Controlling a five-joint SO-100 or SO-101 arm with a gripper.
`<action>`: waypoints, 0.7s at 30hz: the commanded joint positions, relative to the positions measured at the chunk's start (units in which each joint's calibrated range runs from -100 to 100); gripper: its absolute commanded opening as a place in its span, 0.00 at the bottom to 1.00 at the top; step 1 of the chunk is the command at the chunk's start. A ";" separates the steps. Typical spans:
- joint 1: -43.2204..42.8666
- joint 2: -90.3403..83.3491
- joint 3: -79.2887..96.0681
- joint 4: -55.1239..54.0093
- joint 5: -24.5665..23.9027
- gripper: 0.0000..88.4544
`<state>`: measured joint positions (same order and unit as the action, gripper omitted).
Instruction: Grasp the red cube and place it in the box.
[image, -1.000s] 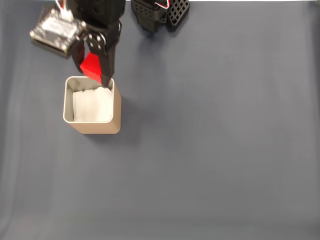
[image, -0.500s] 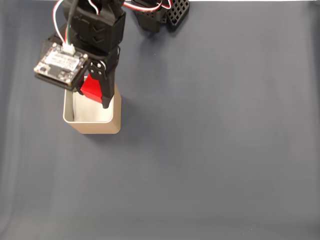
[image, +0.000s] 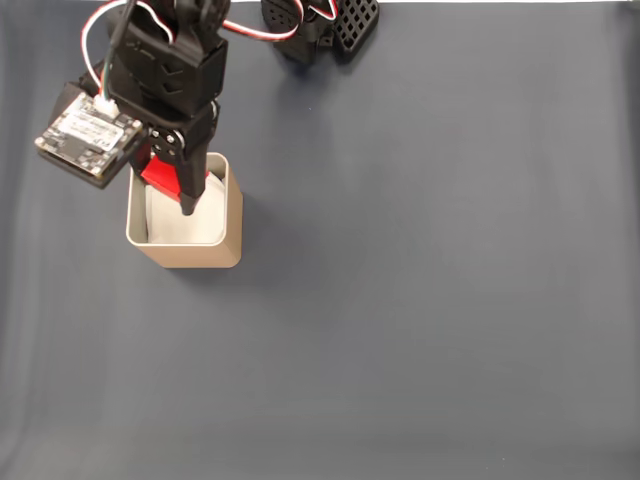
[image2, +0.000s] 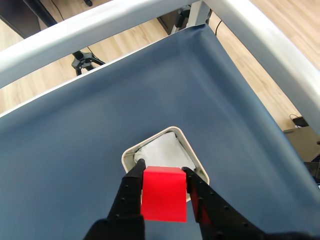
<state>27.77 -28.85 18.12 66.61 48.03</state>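
Gripper (image2: 162, 172) clamped on the red cube (image2: 163, 193), carried above the box (image2: 131, 152), whose white-lined opening lies just past the fingertips toward twelve o'clock in the wrist view, so release should drop the cube inside.

Over the last second the gripper (image: 172, 192), clamped on the red cube (image: 157, 176), has travelled from just above the top rim of the box (image: 190, 255) in the fixed view to over its white-lined opening at the frame's upper left. The cube now shows less red, perhaps because it sits lower. The arm's circuit board (image: 85, 135) has shifted leftward.
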 joint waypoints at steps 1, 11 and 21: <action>0.95 -0.10 -0.71 -1.08 -0.39 0.00; 1.02 0.16 -0.71 -2.31 -0.68 0.00; 1.09 0.42 -0.71 -4.28 -0.59 0.02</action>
<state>28.52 -28.22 18.12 63.36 47.59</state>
